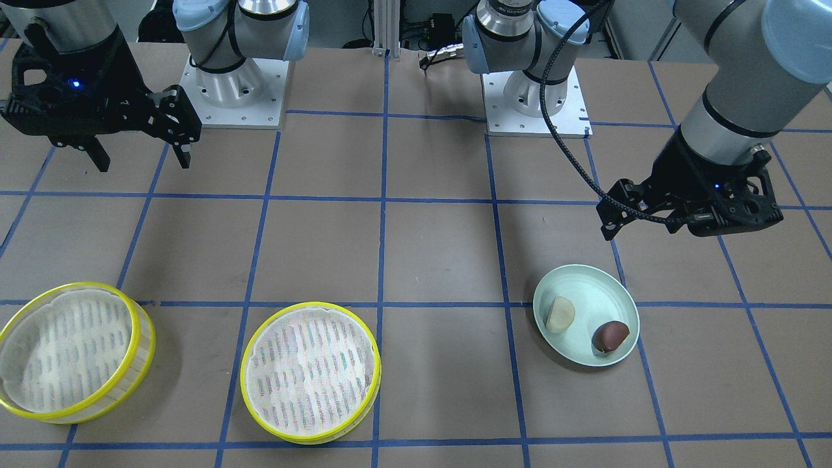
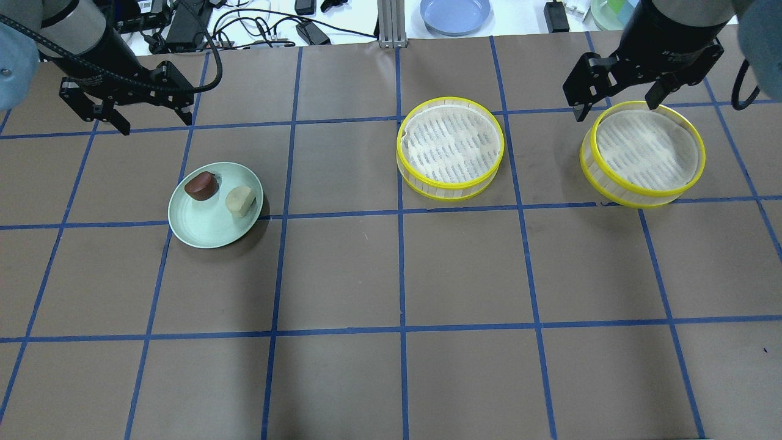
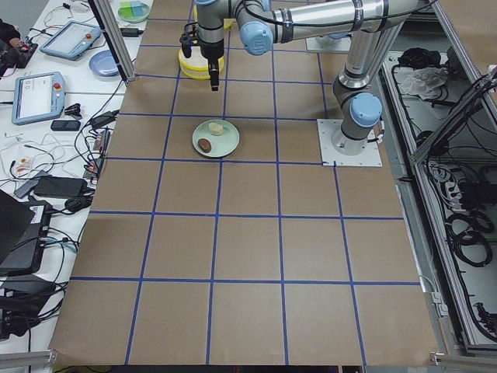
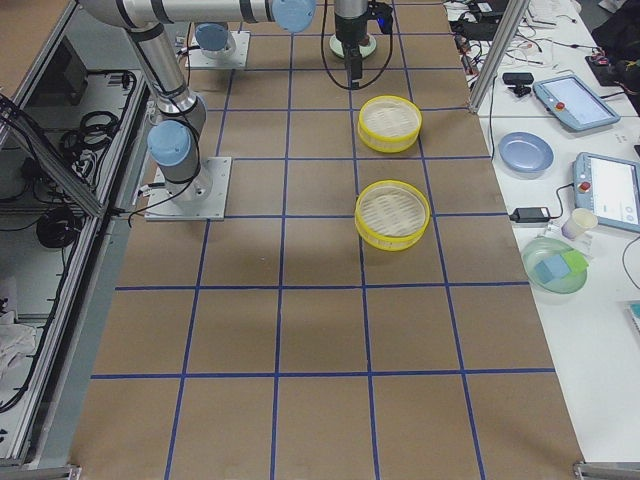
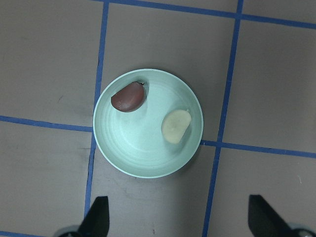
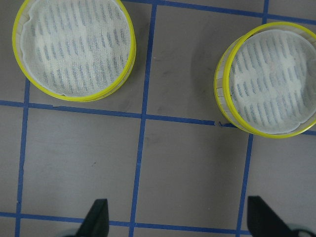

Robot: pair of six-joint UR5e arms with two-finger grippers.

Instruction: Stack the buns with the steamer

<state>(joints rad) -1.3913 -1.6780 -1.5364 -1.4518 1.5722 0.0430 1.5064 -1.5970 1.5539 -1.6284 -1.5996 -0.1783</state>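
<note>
A cream-yellow bun [image 2: 240, 200] and a reddish-brown bun [image 2: 201, 185] lie side by side on a pale green plate [image 2: 208, 231] on the left of the table. Two yellow-rimmed steamer trays with white liners stand apart and empty: one near the middle [image 2: 451, 146], one at the right [image 2: 641, 153]. My left gripper [image 2: 156, 119] is open and empty, high up beyond the plate; its wrist view shows both buns [image 5: 176, 127] [image 5: 129, 97]. My right gripper [image 2: 617, 107] is open and empty, above the far edge of the right tray; its wrist view shows both trays [image 6: 74, 49] [image 6: 270, 84].
The brown table is marked with a blue tape grid. The two arm bases [image 1: 234, 91] [image 1: 536, 97] stand at the robot's side. A blue plate [image 2: 455, 13], cables and tablets lie on the white bench beyond the table's far edge.
</note>
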